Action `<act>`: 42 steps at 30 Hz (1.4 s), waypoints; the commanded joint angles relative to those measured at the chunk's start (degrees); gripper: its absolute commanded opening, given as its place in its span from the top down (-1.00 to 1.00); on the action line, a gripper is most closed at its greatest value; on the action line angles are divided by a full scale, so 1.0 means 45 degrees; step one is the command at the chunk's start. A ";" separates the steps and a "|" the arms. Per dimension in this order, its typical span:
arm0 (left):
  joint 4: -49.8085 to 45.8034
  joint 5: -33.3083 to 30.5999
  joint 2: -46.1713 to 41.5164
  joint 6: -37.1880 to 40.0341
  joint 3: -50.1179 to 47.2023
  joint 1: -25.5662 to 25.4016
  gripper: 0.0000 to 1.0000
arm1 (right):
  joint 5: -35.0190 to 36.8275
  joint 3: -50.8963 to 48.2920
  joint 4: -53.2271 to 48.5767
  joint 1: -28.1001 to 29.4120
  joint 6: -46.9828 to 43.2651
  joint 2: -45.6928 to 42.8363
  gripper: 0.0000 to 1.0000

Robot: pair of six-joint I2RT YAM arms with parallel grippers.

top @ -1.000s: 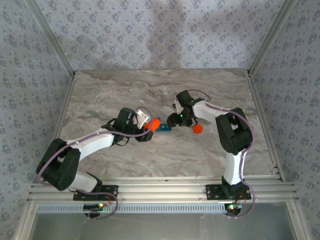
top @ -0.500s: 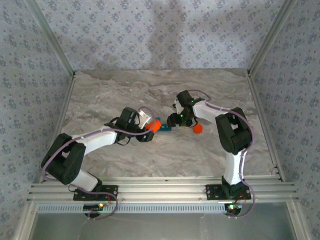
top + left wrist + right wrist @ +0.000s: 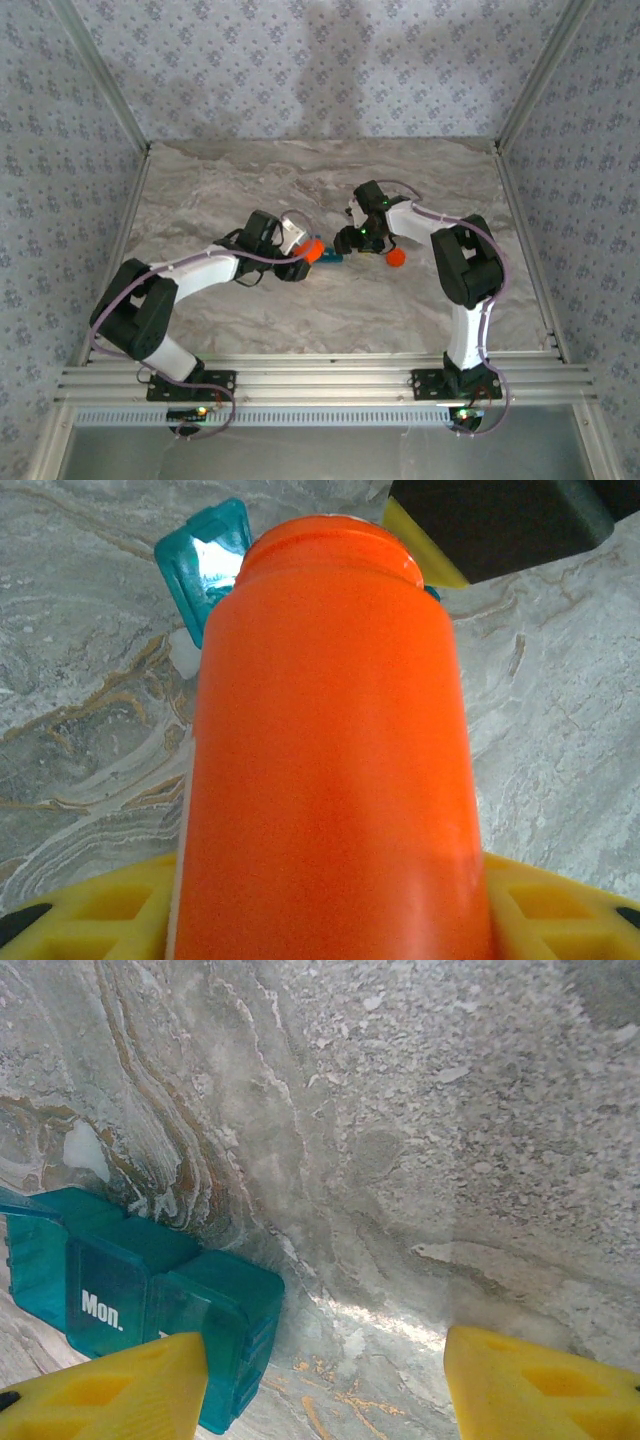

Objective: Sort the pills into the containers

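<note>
My left gripper (image 3: 330, 920) is shut on the orange bottle (image 3: 330, 760), which is tilted with its mouth over the containers. In the top view that bottle (image 3: 312, 249) nearly touches the teal pill box (image 3: 332, 259). One teal flip lid (image 3: 205, 565) stands open beside the bottle's mouth. A small white patch of the marble's pattern lies by it. My right gripper (image 3: 325, 1385) is open just above the table, and the "Mon." end of the pill box (image 3: 150, 1295) lies against its left finger (image 3: 110, 1390). Nothing is held between its yellow fingers.
The round orange cap (image 3: 397, 257) lies on the marble table (image 3: 300, 180) just right of my right gripper (image 3: 350, 241). Patterned walls and metal frame posts close off the sides and back. Both arms meet at the table's middle.
My left arm has shifted at the elbow, but the orange bottle has stayed close to the teal pill box. The right arm has stayed put.
</note>
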 commanded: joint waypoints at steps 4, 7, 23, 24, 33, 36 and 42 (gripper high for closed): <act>-0.0717 0.0090 0.0229 0.0329 0.0536 -0.0015 1.00 | -0.0034 0.0069 -0.0478 -0.0084 -0.0057 0.0327 -0.31; -0.0911 0.0093 0.0254 0.0405 0.0619 -0.0022 1.00 | -0.0035 0.0052 -0.0459 -0.0091 -0.0042 0.0319 -0.30; -0.2087 -0.0111 0.0590 0.0753 0.1268 0.0218 1.00 | -0.0112 0.0047 -0.0429 -0.0096 -0.0039 0.0380 -0.30; -0.2142 -0.0139 0.0610 0.0770 0.1294 0.0218 1.00 | -0.0117 0.0045 -0.0440 -0.0098 -0.0041 0.0388 -0.30; -0.2659 -0.0141 0.0952 0.0930 0.1702 0.0254 1.00 | -0.0151 0.0050 -0.0447 -0.0134 -0.0052 0.0358 -0.30; -0.2799 -0.0196 0.0999 0.1005 0.1814 0.0265 1.00 | -0.0156 -0.0001 -0.0411 -0.0142 -0.0038 0.0358 -0.29; -0.3406 -0.0398 0.1303 0.1092 0.2291 0.0266 1.00 | -0.0174 -0.0005 -0.0378 -0.0160 -0.0043 0.0380 -0.29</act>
